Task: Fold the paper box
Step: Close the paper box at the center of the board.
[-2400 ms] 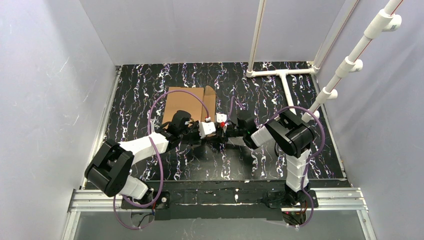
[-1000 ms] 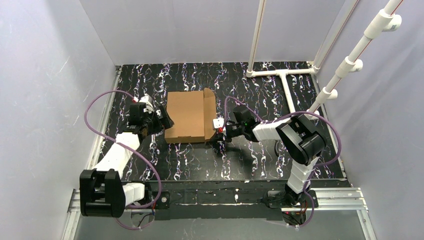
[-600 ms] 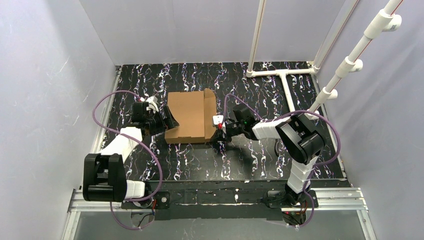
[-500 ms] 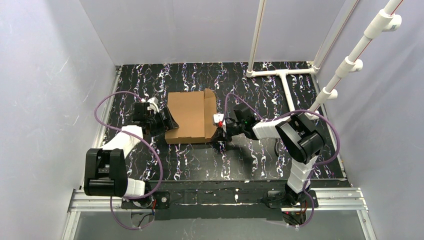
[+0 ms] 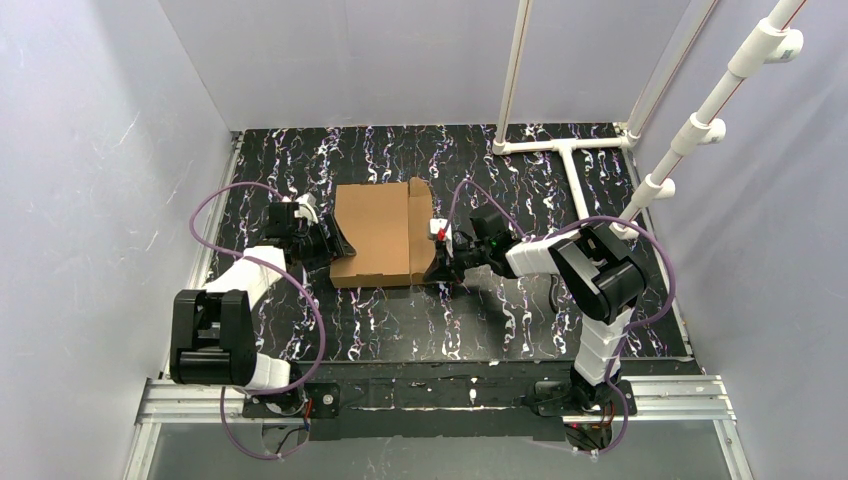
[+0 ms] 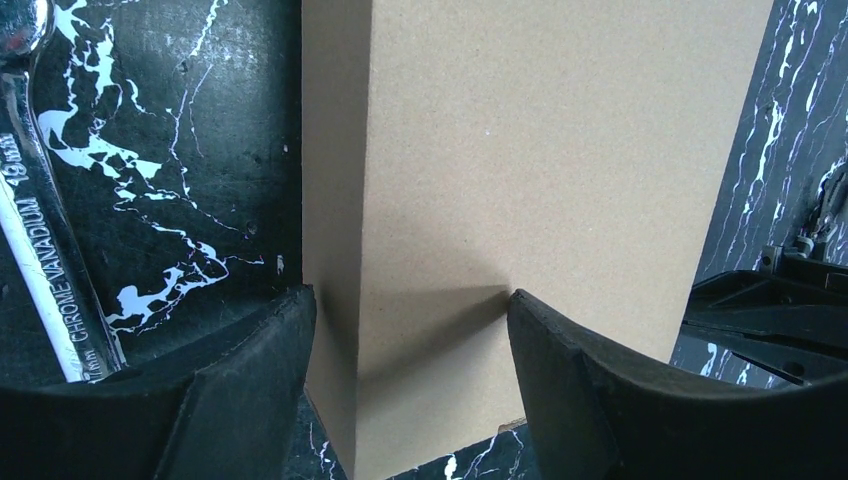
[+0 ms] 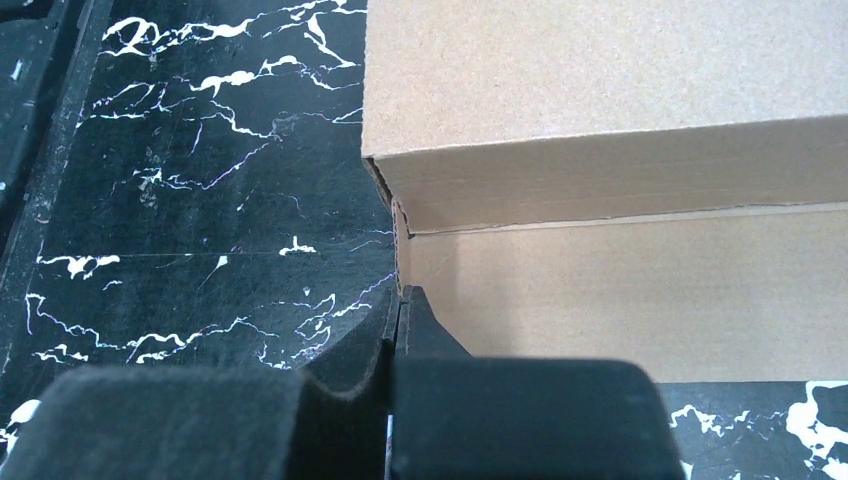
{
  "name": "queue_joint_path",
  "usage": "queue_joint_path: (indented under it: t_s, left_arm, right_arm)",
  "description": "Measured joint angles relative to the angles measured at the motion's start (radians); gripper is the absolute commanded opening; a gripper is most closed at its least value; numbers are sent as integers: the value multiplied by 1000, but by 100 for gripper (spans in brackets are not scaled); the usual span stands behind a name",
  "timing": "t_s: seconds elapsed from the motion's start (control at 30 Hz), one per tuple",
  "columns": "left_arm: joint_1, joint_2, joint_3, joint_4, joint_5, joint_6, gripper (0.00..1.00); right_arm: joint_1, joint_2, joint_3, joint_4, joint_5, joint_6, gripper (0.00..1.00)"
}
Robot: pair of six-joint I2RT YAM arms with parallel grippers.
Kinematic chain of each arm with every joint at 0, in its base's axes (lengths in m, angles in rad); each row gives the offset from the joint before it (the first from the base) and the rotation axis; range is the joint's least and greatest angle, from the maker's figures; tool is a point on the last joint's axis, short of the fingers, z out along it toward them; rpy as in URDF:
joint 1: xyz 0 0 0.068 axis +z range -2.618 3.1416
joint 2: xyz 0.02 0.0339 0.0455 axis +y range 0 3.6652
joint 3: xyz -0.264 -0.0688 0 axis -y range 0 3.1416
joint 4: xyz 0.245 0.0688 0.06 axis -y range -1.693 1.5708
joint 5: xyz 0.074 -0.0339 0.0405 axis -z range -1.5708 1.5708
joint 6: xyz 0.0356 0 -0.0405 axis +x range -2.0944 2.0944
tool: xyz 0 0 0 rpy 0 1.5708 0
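The paper box [image 5: 375, 232] lies flat with its right end open, plain brown cardboard, in the middle of the black marbled table. My left gripper [image 5: 335, 243] is at its left side near the front corner. In the left wrist view its jaws [image 6: 410, 300] stand apart astride the box's corner edge [image 6: 365, 200], one finger [image 6: 250, 390] beside the side wall and the other [image 6: 590, 400] over the top face. My right gripper [image 5: 437, 268] is shut at the box's right near corner. Its tips [image 7: 400, 298] are at the near edge of the open end flap.
A chrome wrench [image 6: 40, 250] lies on the table just left of the box. A white pipe frame [image 5: 565, 150] stands at the back right, with slanted pipes [image 5: 700, 125] above the right edge. Grey walls close the table on three sides.
My left arm has swung in from the far left to the box's left side and its jaws have opened and gone around the corner. The right gripper has closed at the right near corner.
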Motion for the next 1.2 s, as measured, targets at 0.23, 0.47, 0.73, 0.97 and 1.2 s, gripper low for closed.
queue_joint_path:
  t_s: [0.23,0.47,0.73,0.97,1.2]
  left_arm:
    - [2,13,12,-9,24,2,67]
    - [7,27,20,-8,38,2,67]
    - [13,30,26,-9,31,2,66]
    - [14,39,32,-11,32,2,64]
    - [14,39,32,-11,32,0,62]
  right_arm:
    - [1,0,6,-3,16,35,1]
    - [18,0,38,-63,36,0,1]
    - [48,-13,56,-117,65,-88,1]
    - [59,-24,61,-153,81,-151,1]
    - [67,-31,71,-185,93,-187,1]
